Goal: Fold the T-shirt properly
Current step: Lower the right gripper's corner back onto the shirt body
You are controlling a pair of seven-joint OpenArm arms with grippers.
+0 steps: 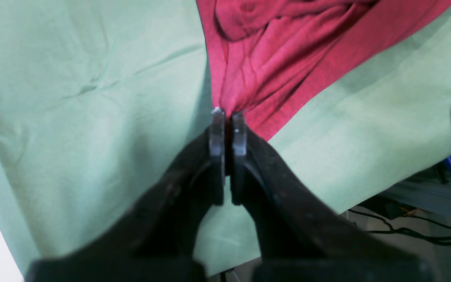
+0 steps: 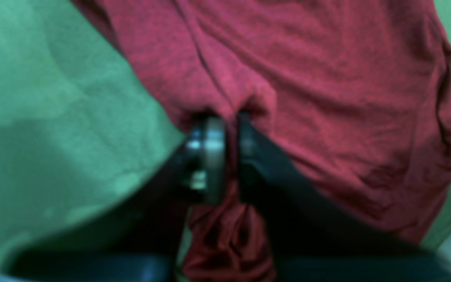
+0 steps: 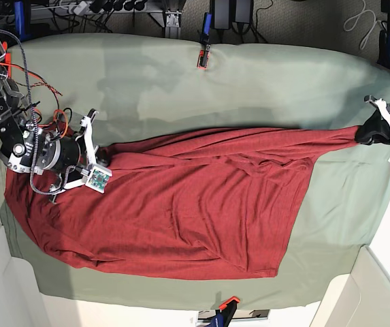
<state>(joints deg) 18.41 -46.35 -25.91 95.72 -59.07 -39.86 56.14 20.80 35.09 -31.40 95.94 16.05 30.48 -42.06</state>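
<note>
A large dark red, faintly heathered thin knit T-shirt [image 3: 181,204] lies spread across the middle of the sage-green cloth-covered table [image 3: 263,75], stretched long from nine o'clock to three o'clock in the base view, with its broad body sagging toward six o'clock and its upper edge pulled nearly straight. At three o'clock the left gripper [image 1: 228,117] has its black jaws pressed together on a gathered point of the fabric, from which taut creases fan away toward twelve o'clock in the left wrist view; in the base view that corner tapers to a narrow tip near the table's right edge. At nine o'clock the right gripper [image 2: 231,125] sits at the shirt's other end, its two jaws standing a little apart with a bunch of red cloth between them and more cloth hanging below toward six o'clock; whether they press on it I cannot tell, as the right wrist view is blurred. A small red and black clamp [image 3: 202,60] sits on the table edge at twelve o'clock.
</note>
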